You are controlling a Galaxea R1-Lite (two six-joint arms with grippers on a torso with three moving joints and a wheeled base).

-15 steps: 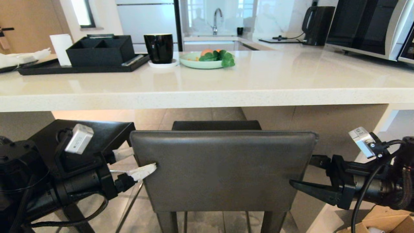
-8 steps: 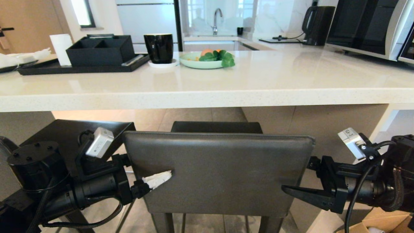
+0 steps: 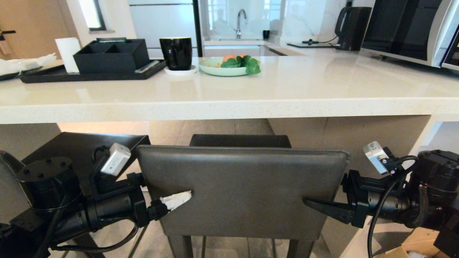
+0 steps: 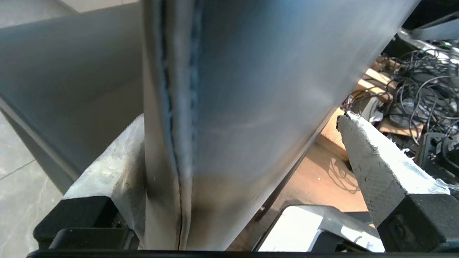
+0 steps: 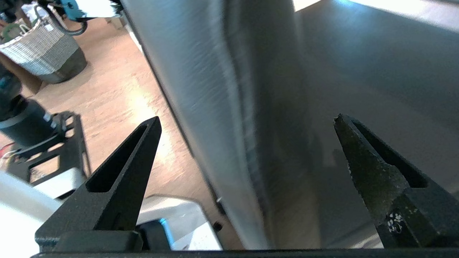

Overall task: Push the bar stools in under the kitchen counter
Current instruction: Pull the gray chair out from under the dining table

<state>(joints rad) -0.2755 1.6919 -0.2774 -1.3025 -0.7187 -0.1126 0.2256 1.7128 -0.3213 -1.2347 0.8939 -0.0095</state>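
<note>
A bar stool's dark leather backrest [image 3: 247, 193] fills the middle of the head view, with its seat [image 3: 240, 140] reaching under the white kitchen counter [image 3: 229, 107]. A second bar stool [image 3: 82, 145] stands at the left, under the counter's edge. My left gripper [image 3: 179, 196] is open and straddles the backrest's left edge [image 4: 172, 107]; one white-wrapped finger [image 4: 373, 172] lies on the near face. My right gripper [image 3: 322, 195] is also open astride the right edge [image 5: 244, 107], with one black finger on each side.
On the counter stand a black tray with an organiser box [image 3: 111, 55], a black mug [image 3: 175, 53], a green plate of vegetables [image 3: 226, 66], a kettle [image 3: 351, 27] and a microwave [image 3: 405, 28]. The counter's side panel [image 3: 380, 139] rises right of the stool. A cardboard box [image 3: 423, 247] lies lower right.
Both grippers have slid further inward over the backrest's side edges. The backrest shifted slightly left and down early on, then stayed still. The counter has not shifted.
</note>
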